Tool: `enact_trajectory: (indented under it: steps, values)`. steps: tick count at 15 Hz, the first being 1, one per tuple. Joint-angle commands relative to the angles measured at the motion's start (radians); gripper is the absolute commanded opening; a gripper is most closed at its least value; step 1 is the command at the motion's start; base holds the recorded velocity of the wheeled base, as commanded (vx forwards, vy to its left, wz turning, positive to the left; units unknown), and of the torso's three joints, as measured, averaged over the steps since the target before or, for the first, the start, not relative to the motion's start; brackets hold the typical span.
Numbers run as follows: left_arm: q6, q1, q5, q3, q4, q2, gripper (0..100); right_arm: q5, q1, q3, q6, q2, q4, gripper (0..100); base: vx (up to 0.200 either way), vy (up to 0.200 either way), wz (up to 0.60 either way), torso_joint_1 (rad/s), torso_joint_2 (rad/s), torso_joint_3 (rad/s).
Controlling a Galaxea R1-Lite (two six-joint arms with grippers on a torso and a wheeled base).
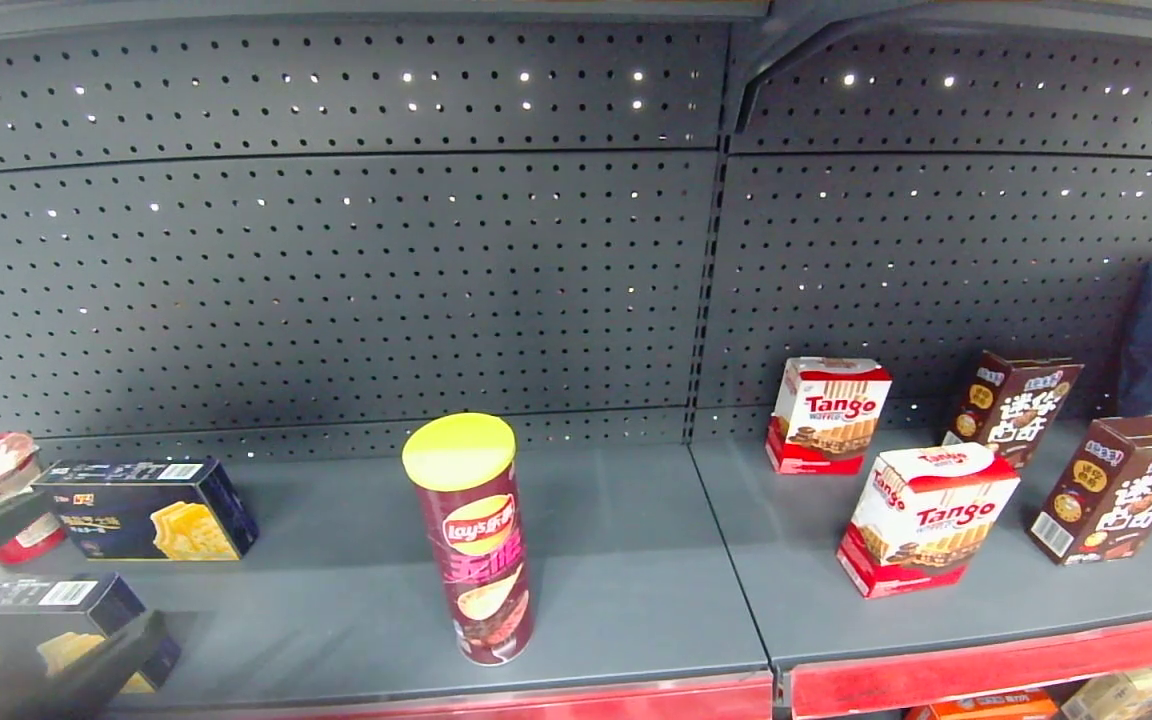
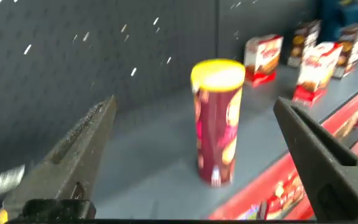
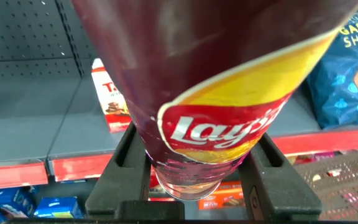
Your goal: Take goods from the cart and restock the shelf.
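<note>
Matt grey perforated metal back panel (image 1: 336,280), smooth grey metal shelf board (image 1: 616,560). Glossy maroon cylindrical chip can (image 3: 216,93) in matt black right gripper (image 3: 197,168); glossy red-and-white cardboard wafer box (image 1: 926,520).

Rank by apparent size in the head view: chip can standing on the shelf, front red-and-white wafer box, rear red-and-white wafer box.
1. chip can, nearest the camera.
2. front wafer box.
3. rear wafer box; same design, so distance likely shrinks it.

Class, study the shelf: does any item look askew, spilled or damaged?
Nothing looks spilled or broken. The front wafer box stands turned at an angle to the shelf edge, its top flap seemingly bulging; the chip can on the shelf stands upright.
</note>
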Motion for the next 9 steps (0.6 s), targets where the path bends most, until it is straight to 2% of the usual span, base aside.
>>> enact_trajectory:
  steps: [1, 2, 3, 4, 5, 6, 7, 8, 9]
  values:
    - [0.002, 0.000, 0.057, 0.005, 0.238, -0.283, 100, 0.002, 0.004, -0.031, 0.001, 0.000, 0.001, 0, 0.000, 0.000, 0.00, 0.000, 0.00, 0.000]
    - [0.002, 0.002, 0.060, 0.007, 0.344, -0.367, 100, 0.002, 0.006, -0.040, 0.001, -0.001, 0.002, 0, 0.000, 0.000, 0.00, 0.000, 0.00, 0.000]
    - [0.002, 0.002, 0.060, 0.007, 0.344, -0.367, 100, 0.002, 0.006, -0.040, 0.001, -0.001, 0.002, 0, 0.000, 0.000, 0.00, 0.000, 0.00, 0.000]
    - [0.000, 0.002, 0.077, 0.005, 0.556, -0.536, 100, 0.002, 0.006, -0.049, 0.001, -0.001, 0.002, 0, 0.000, 0.000, 0.00, 0.000, 0.00, 0.000]
    - [0.002, 0.000, 0.091, 0.009, 0.634, -0.608, 100, 0.002, 0.006, -0.048, 0.001, -0.001, 0.004, 0, 0.000, 0.000, 0.00, 0.000, 0.00, 0.000]
    - [0.005, 0.002, 0.118, 0.016, 0.657, -0.614, 100, 0.002, 0.006, -0.048, 0.001, -0.001, 0.004, 0, 0.000, 0.000, 0.00, 0.000, 0.00, 0.000]
    - [0.003, 0.000, 0.183, 0.032, 0.663, -0.610, 100, 0.004, 0.006, -0.048, 0.001, -0.001, 0.005, 0, 0.000, 0.000, 0.00, 0.000, 0.00, 0.000]
    - [0.005, 0.002, 0.203, 0.084, 0.659, -0.610, 100, 0.004, 0.007, -0.049, 0.001, 0.003, 0.004, 0, 0.000, 0.000, 0.00, 0.000, 0.00, 0.000]
    - [0.014, 0.002, 0.250, 0.153, 0.645, -0.610, 100, 0.004, 0.007, -0.049, 0.001, 0.005, 0.004, 0, 0.000, 0.000, 0.00, 0.000, 0.00, 0.000]
